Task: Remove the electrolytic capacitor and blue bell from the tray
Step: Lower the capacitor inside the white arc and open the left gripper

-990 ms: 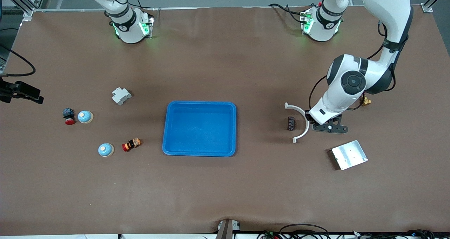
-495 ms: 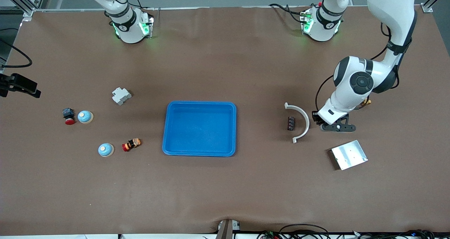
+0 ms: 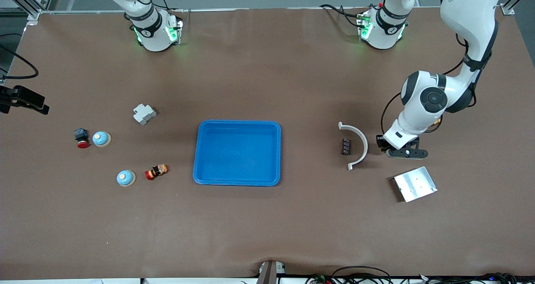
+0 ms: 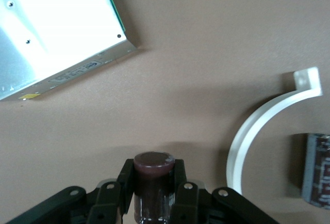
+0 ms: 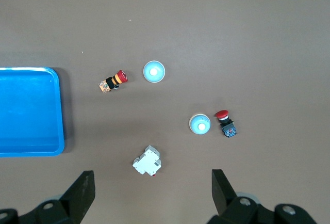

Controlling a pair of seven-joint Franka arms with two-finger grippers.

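Note:
My left gripper [image 3: 402, 151] is shut on a dark maroon capacitor [image 4: 153, 163], standing upright between its fingers [image 4: 183, 182]. It hangs low over the table between a white curved bracket [image 3: 363, 141] and a metal plate [image 3: 415, 183]. Two blue dome bells lie toward the right arm's end: one bell [image 3: 101, 138] farther from the front camera, another bell [image 3: 126, 178] nearer. The right wrist view shows both bells [image 5: 154, 72] [image 5: 199, 124] far below my open, empty right gripper [image 5: 152, 182]. That gripper is partly visible at the left edge of the front view. The blue tray [image 3: 237, 122] sits mid-table.
A white breaker [image 3: 144, 113] and two red-capped push buttons [image 3: 82, 138] [image 3: 156, 171] lie near the bells. A small black ribbed part [image 3: 345, 146] lies inside the bracket's curve. A brass fitting [image 3: 436, 120] peeks from under the left arm.
My left gripper has carried the capacitor away from the white bracket, toward the left arm's end of the table. Everything on the table stays put.

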